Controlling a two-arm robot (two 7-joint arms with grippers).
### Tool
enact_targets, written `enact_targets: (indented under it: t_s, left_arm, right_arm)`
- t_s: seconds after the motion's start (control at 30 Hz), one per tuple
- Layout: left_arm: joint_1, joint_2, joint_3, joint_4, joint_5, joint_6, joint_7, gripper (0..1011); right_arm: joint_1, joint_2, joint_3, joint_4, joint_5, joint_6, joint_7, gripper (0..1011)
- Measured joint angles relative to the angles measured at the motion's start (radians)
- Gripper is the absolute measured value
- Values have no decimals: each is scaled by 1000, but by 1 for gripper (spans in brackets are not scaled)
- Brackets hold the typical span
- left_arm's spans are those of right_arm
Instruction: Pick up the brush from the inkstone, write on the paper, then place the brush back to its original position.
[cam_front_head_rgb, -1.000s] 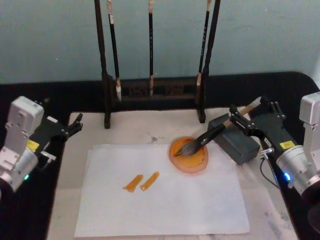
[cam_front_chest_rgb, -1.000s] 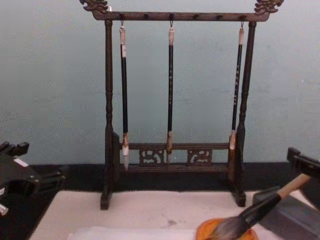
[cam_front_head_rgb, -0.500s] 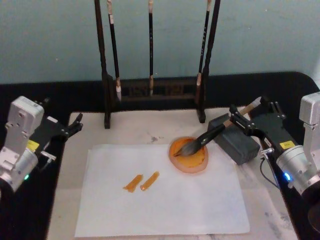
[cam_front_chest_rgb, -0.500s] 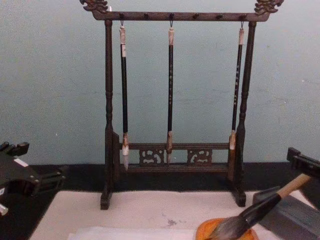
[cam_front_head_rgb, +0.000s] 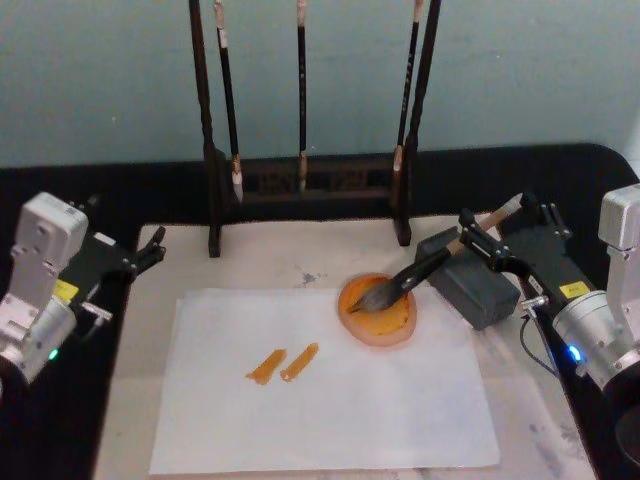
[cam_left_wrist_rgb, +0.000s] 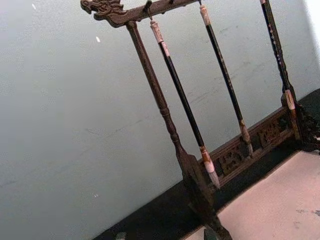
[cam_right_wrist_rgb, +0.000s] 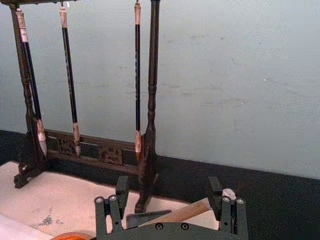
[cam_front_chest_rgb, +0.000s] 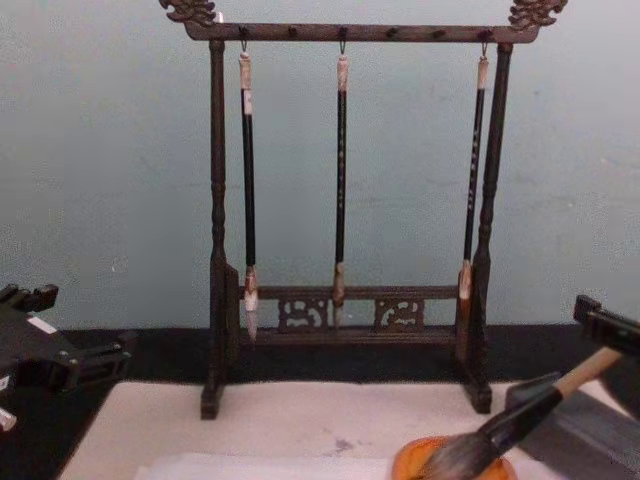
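Resting bristles-down in orange dish (cam_front_head_rgb: 380, 312): brush (cam_front_head_rgb: 425, 270).

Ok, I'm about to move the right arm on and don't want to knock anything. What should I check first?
1. Large tan-handled calligraphy brush lies with its handle on the dark grey inkstone block and its tuft in the round orange dish: ok.
2. Right hand is open, with a finger on either side of the handle: ok.
3. Handle free of both fingers: cannot tell.
4. Thin whitish paper sheet lies flat and carries two orange strokes: ok.
5. Left hand sits parked at the mat's left edge, off the paper: ok.
6. Dark wooden brush rack stands behind, apart from the right hand: ok.
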Motion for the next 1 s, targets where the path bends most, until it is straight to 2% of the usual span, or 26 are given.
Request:
enact_targets:
  t_s: [1.0]
  left_arm:
    - [0,0,0,0,0,0,0,1010]
  right_arm:
    - [0,0,0,0,0,0,0,1000]
